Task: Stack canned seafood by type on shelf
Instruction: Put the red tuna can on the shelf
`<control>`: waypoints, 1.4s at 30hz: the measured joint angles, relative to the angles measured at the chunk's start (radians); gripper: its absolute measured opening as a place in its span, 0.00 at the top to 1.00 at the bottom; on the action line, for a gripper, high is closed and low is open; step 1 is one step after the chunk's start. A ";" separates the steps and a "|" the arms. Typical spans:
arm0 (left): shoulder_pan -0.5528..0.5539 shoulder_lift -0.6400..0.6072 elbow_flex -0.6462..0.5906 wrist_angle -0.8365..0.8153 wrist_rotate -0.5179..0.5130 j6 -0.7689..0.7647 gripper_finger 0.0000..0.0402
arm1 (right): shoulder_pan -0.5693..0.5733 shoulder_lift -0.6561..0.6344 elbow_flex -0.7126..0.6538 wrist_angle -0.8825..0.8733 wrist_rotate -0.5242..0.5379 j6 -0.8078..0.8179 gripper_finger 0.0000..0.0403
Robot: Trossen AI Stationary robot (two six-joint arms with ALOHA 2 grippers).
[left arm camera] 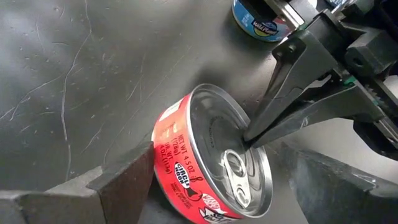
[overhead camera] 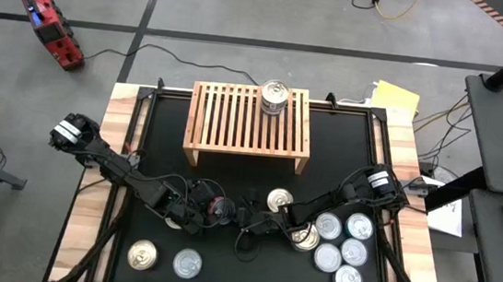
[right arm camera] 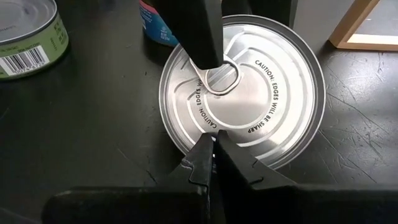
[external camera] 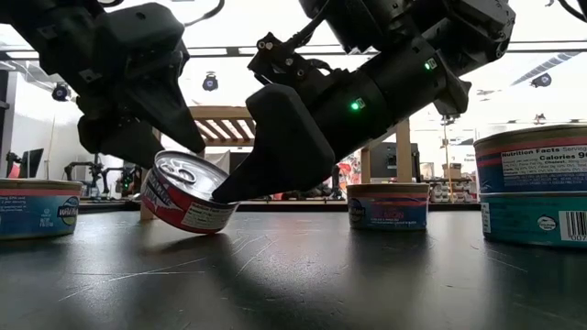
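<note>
Fingers of my right gripper (right arm camera: 213,146) are pressed together, tips on the lid of the red-labelled tin (left arm camera: 214,165), tilting it so my left gripper (left arm camera: 211,177), fingers apart either side, can take it for the shelf (overhead camera: 249,120).

Matte-black arms — green light, perhaps LED.

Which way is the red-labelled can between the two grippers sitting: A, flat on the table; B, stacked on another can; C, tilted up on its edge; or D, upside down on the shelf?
C: the red-labelled can leans on its edge, with the shut right gripper pressing its lid.
</note>
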 joint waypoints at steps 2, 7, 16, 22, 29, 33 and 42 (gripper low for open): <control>0.000 0.000 0.000 0.000 0.000 0.005 0.19 | 0.001 0.000 0.000 -0.002 0.001 0.000 0.97; 0.000 -0.006 0.000 -0.010 0.003 0.008 0.19 | 0.005 0.000 0.000 -0.005 0.004 0.001 0.97; 0.000 -0.017 0.002 -0.033 0.045 -0.006 0.19 | 0.011 0.004 -0.003 -0.050 -0.005 0.028 0.97; 0.000 -0.018 0.002 -0.027 0.022 0.019 0.19 | 0.011 0.004 -0.003 -0.047 -0.003 0.028 0.97; 0.000 -0.018 0.002 -0.033 0.009 0.037 0.19 | 0.011 -0.009 -0.002 -0.078 0.000 0.016 0.97; 0.000 -0.018 0.001 -0.033 0.001 0.038 0.19 | 0.011 -0.048 -0.002 -0.146 0.007 0.030 0.97; 0.000 -0.018 0.000 -0.032 -0.043 0.090 0.19 | 0.002 -0.133 -0.002 -0.269 0.318 0.027 0.97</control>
